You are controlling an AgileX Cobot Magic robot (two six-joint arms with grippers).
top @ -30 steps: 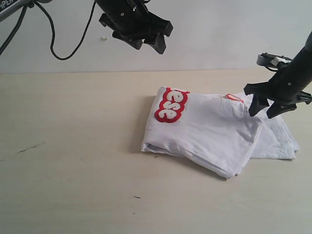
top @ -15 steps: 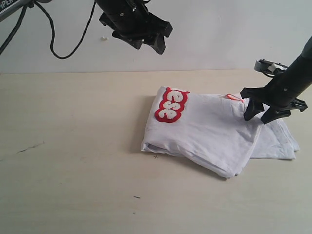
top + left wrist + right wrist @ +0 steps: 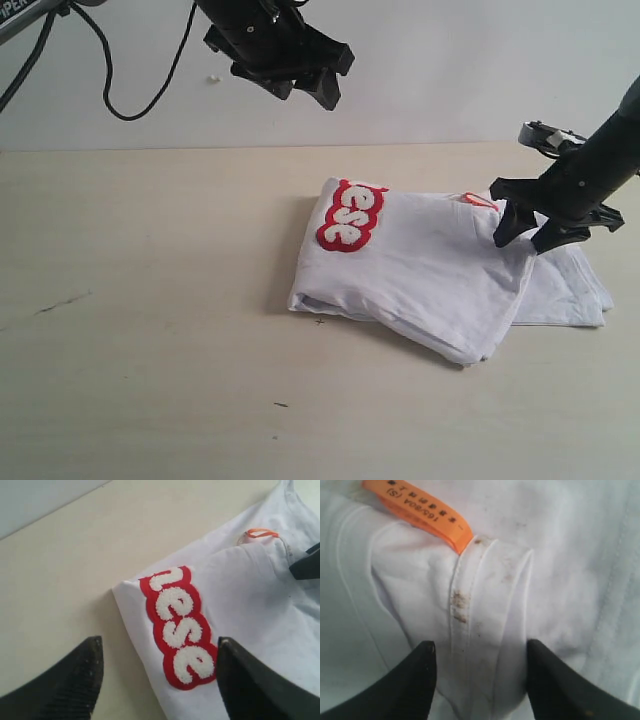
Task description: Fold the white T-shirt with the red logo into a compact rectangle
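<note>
The white T-shirt [image 3: 430, 270] lies folded on the table, with its red logo [image 3: 350, 217] at the fold's far left corner. High above that corner hangs my left gripper [image 3: 305, 92], open and holding nothing; in its wrist view the gripper [image 3: 159, 642] frames the logo [image 3: 177, 625]. My right gripper [image 3: 525, 240] is down at the shirt's right side next to the orange neck tag [image 3: 480, 200]. It stands open [image 3: 480, 644], its fingers astride a stained, stitched fold of the shirt [image 3: 485, 595] just below the tag [image 3: 420, 510].
The pale wooden table [image 3: 150, 300] stretches left and in front of the shirt. A black cable [image 3: 110, 80] hangs against the white wall behind the left arm. A lower layer of the shirt [image 3: 575, 290] sticks out to the right.
My right gripper has moved down and to the left, onto the shirt's fold by the neck tag, with its jaws as wide as before. The left gripper and the shirt have stayed put.
</note>
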